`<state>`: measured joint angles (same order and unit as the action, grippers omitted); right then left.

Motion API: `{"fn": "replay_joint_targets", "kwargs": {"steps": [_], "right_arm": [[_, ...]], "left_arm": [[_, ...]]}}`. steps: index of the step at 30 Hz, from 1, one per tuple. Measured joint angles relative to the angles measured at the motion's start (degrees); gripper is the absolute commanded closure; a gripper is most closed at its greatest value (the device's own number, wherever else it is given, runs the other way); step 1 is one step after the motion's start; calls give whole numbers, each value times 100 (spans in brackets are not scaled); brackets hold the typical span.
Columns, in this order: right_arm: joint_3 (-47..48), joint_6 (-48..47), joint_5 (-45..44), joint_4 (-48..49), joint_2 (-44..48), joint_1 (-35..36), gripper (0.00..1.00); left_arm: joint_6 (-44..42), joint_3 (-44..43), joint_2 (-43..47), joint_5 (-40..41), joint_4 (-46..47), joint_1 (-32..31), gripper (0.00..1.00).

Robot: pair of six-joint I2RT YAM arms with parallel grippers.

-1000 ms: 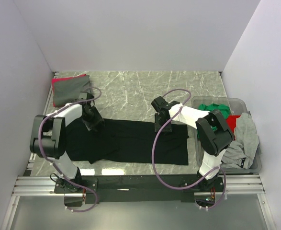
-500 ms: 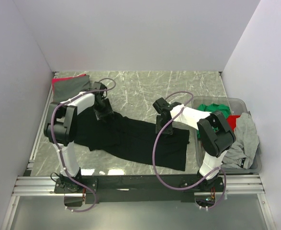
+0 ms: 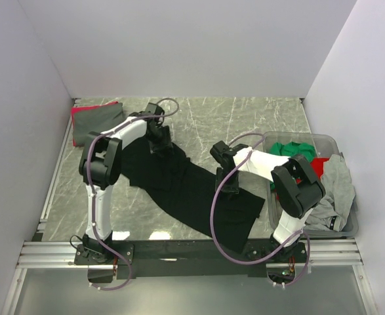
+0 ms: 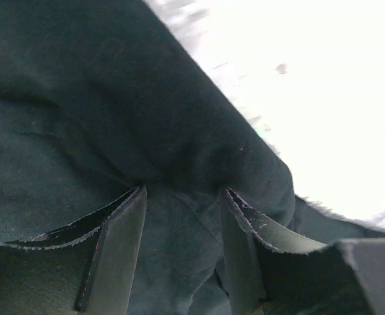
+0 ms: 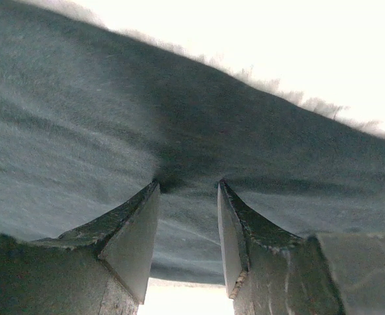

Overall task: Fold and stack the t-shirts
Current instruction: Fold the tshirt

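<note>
black t-shirt [image 3: 192, 190] swung diagonal since earlier, left end toward tabletop [image 3: 258, 118] far edge; left hand [image 3: 158, 146], right hand [image 3: 229, 186] each pressing on shirt, fingers part open.

My left arm [image 3: 130, 129] and right arm [image 3: 258, 161] — white shells, black joints — trail purple cables [image 3: 211, 216]; left claw [image 4: 182, 191] and right claw [image 5: 187, 186] have dark, scuffed wedge fingers [image 5: 134, 246].

From above and behind the arms the top view takes in the whole bench [image 3: 244, 118], while the wrist views peer past the left claw [image 4: 182, 191] and right claw [image 5: 187, 185], tight against the black t-shirt [image 3: 179, 187] all three share.
</note>
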<state>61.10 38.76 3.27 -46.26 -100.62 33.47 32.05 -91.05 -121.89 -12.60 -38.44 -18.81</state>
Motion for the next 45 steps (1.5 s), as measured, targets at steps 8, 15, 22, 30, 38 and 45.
{"fn": "replay_joint_targets", "kwargs": {"steps": [8,15,22,30,38,45], "right_arm": [[-297,164,122,-192,184,258,53],[-345,264,212,-323,214,765,53],[33,269,192,-706,225,1119,53],[299,120,-116,-750,809,1082,52],[-382,-271,-68,-170,791,1073,52],[-608,-466,92,229,728,1073,53]], "left_arm": [[-146,-1091,-748,-511,17,-393,45],[-245,-1996,-1335,-828,-13,-605,45],[-232,-2597,-1639,-800,-50,-680,43],[13,-2721,-1567,-330,-39,-699,39],[382,-2227,-435,-103,-44,-566,38],[623,-796,98,-195,24,-173,38]]}}
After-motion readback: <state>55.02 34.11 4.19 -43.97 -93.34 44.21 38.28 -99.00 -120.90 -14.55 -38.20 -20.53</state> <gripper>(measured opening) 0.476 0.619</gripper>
